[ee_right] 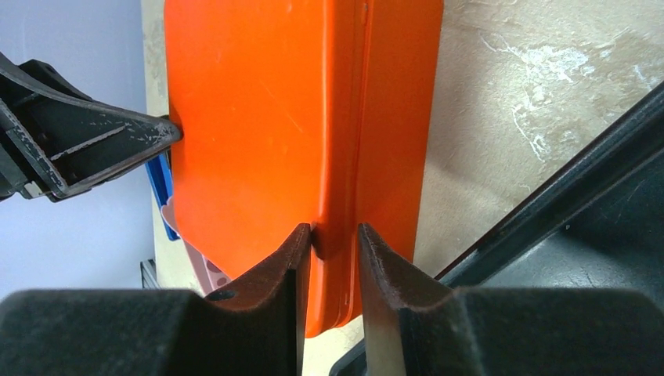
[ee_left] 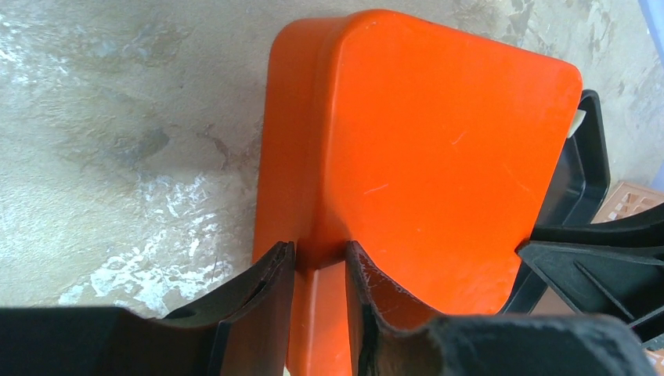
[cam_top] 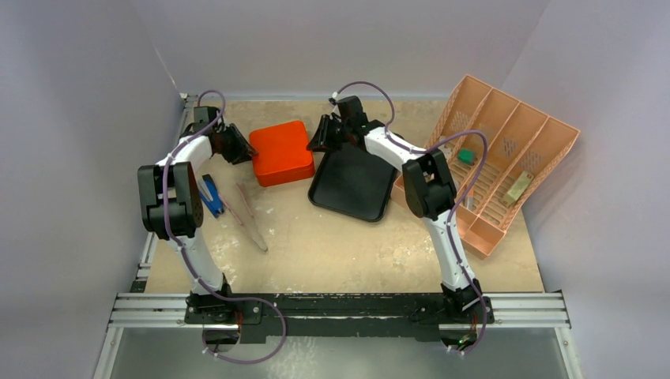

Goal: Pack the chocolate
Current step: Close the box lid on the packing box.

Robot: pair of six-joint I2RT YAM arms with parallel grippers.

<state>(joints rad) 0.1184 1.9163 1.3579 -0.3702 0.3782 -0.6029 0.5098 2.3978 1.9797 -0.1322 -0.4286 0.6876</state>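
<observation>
From above, the orange box point(cam_top: 280, 151) lies on the bench point(cam_top: 340, 245) with its lid on, and it is nearly square, so it has no clear long axis. The left gripper point(cam_top: 241, 148) meets it at its 9 o'clock side and the right gripper point(cam_top: 320, 134) at its 3 o'clock side. The two face each other across the box and are equally near to it. The black tray point(cam_top: 351, 185) lies just beside the box toward 4 o'clock, and a cream piece lies in one corner of it. No chocolate shows in this view.

In the left wrist view, the left gripper has its fingers drawn close on the thin orange rim at 6 o'clock, so it is clamped on the box. The smooth lid fills the picture above it. The right gripper stands at the far edge, toward 3 o'clock.

In the right wrist view, the right gripper is likewise clamped on the rim at its own side, and the left gripper touches the opposite edge at 9 o'clock.

No piece in sight is clearly chocolate, so how the chocolate looks cannot be told. It probably sits under this lid, and the coming move likely depends on this two-sided hold.
</observation>
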